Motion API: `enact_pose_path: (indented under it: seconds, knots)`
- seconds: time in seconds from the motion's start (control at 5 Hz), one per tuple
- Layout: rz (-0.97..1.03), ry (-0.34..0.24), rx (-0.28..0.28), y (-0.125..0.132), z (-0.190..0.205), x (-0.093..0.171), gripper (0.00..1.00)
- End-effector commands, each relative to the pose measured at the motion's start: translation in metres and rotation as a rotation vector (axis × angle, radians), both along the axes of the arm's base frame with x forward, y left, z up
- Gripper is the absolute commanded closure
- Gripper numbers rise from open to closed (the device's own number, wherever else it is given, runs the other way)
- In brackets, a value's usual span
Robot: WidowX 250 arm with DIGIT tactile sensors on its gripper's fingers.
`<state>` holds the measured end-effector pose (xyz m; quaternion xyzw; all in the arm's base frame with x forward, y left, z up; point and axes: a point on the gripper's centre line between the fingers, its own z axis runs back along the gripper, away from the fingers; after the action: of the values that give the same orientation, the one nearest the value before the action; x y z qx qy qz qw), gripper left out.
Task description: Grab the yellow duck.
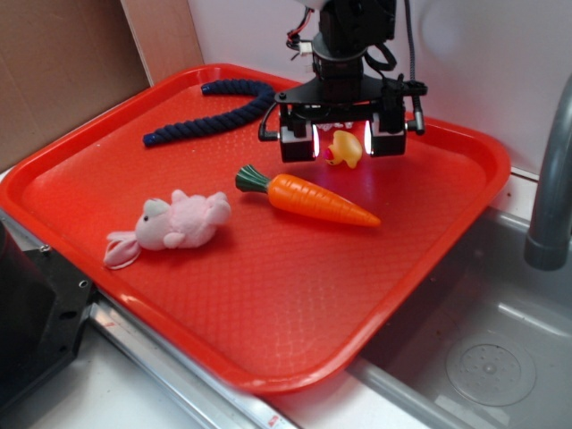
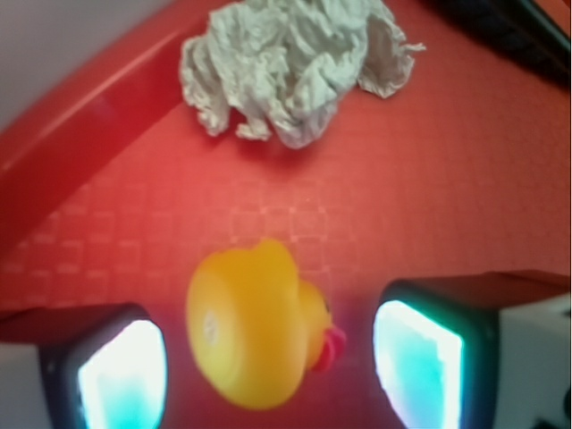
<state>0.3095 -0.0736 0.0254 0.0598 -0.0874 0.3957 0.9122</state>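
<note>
The yellow duck [image 1: 347,148] lies tipped on its side on the red tray [image 1: 268,304], toward the back. In the wrist view the duck [image 2: 255,326] shows its flat underside, with its red beak pointing right. My gripper [image 1: 342,141] hangs over it, open, with one lit pad on each side. Gaps show between the duck and both pads in the wrist view, so the gripper [image 2: 268,366] is not touching it. The left pad [image 2: 121,375] is nearer to the duck than the right pad [image 2: 420,366].
An orange carrot [image 1: 317,200] lies just in front of the duck. A pink plush bunny [image 1: 174,223] is at the tray's left, and a dark blue rope [image 1: 214,105] at the back left. Crumpled white paper [image 2: 286,63] lies beyond the duck. A sink [image 1: 483,357] and faucet [image 1: 550,179] are on the right.
</note>
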Motion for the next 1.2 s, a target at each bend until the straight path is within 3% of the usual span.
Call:
enact_pose_path:
  seconds: [0.0, 0.2, 0.4, 0.6, 0.8, 1.0]
  knots:
    - [0.024, -0.040, 0.005, 0.007, 0.009, 0.014, 1.00]
    - [0.021, -0.042, 0.017, 0.010, 0.011, 0.015, 1.00]
    - [-0.180, 0.020, -0.085, 0.019, 0.037, 0.016, 1.00]
    - [-0.324, 0.047, -0.151, 0.033, 0.071, 0.008, 1.00]
    - [-0.388, 0.063, -0.168, 0.046, 0.092, -0.003, 1.00]
    - [-0.403, 0.036, -0.136, 0.062, 0.118, -0.028, 1.00]
